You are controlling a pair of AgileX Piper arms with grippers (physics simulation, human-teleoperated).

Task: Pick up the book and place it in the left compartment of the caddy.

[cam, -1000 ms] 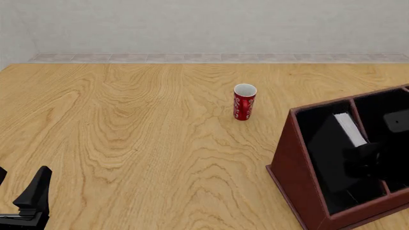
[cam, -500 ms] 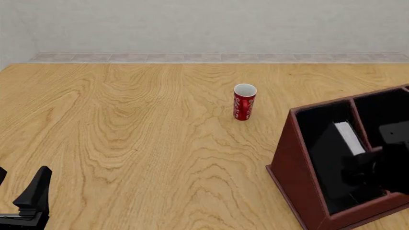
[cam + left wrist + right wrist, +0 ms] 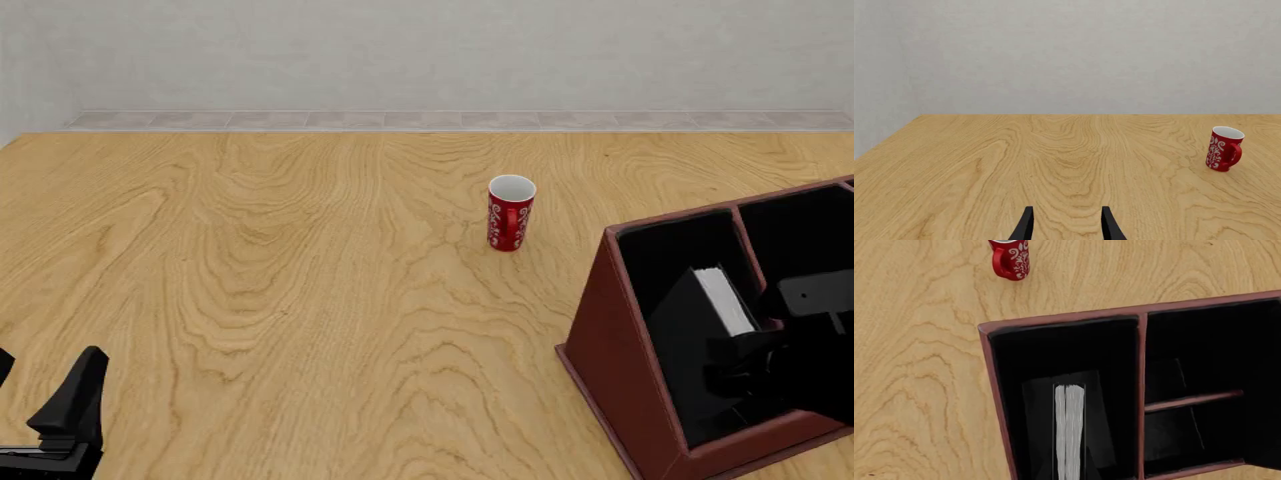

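A wooden table (image 3: 267,280) holds a dark reddish-brown caddy (image 3: 617,360) at the front right. The black book (image 3: 1069,430) stands on edge inside the caddy's long left compartment (image 3: 1054,355), its white page edges facing up. The right gripper (image 3: 787,365) hangs dark above the caddy's near end; whether its fingers are apart or together cannot be told. The left gripper (image 3: 1065,227) rests at the table's near left, fingers apart and holding nothing. A red mug (image 3: 510,212) stands upright mid-table, well apart from the caddy.

Wood-grain table (image 3: 267,280), glossy (red) mug (image 3: 510,213)
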